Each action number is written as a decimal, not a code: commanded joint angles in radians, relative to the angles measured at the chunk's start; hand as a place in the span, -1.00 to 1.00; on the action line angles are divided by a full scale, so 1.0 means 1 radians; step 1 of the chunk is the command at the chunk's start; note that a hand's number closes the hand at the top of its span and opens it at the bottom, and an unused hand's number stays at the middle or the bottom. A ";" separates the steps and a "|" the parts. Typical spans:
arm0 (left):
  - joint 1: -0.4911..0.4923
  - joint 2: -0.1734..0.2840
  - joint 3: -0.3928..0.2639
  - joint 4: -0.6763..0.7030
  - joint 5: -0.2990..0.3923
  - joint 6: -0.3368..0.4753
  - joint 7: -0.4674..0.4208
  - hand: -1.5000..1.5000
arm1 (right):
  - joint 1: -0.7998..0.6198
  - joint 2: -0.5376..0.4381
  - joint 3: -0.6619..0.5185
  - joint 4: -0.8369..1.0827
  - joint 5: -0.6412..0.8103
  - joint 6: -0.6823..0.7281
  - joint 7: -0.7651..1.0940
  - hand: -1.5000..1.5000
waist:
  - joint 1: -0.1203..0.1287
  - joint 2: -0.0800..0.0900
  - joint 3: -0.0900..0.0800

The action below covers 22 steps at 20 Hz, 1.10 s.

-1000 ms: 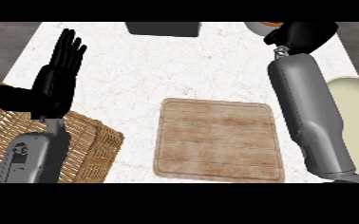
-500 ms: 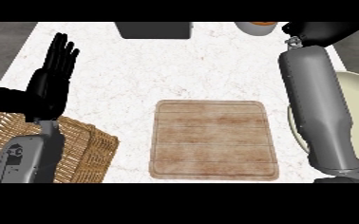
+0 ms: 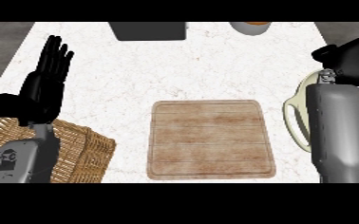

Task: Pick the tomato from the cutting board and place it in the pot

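Observation:
The wooden cutting board (image 3: pixel 210 140) lies in the middle of the counter with nothing on it. No tomato shows anywhere. A cream pot (image 3: pixel 297 119) sits at the right edge, mostly hidden under my right forearm. My right hand (image 3: pixel 339 60) is above the pot's far side, partly cut off by the view's edge. My left hand (image 3: pixel 46 86) rests open at the left, fingers up.
A wicker basket (image 3: pixel 85 153) stands at the lower left under my left forearm. A dark box (image 3: pixel 148 30) sits at the far edge. Right of the box is a grey bowl (image 3: pixel 250 27) with something orange in it.
My right arm has swung rightward and nearer, bringing the hand from the far right corner to above the pot. The left hand has stayed open.

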 commanded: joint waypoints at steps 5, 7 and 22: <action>-0.011 -0.010 0.020 0.100 -0.002 -0.021 -0.095 0.00 | 0.330 -0.025 -0.098 -0.309 -0.173 -0.031 -0.105 1.00 | -0.005 0.005 0.000; 0.008 -0.028 -0.017 0.019 -0.021 0.001 -0.034 0.00 | 0.308 -0.058 -0.126 -0.209 -0.193 -0.093 -0.099 1.00 | 0.015 0.007 0.001; -0.042 0.015 0.021 -0.028 0.005 -0.007 0.060 0.00 | 0.347 -0.098 -0.322 0.026 -0.683 -0.230 -0.316 -1.00 | 0.021 0.007 0.002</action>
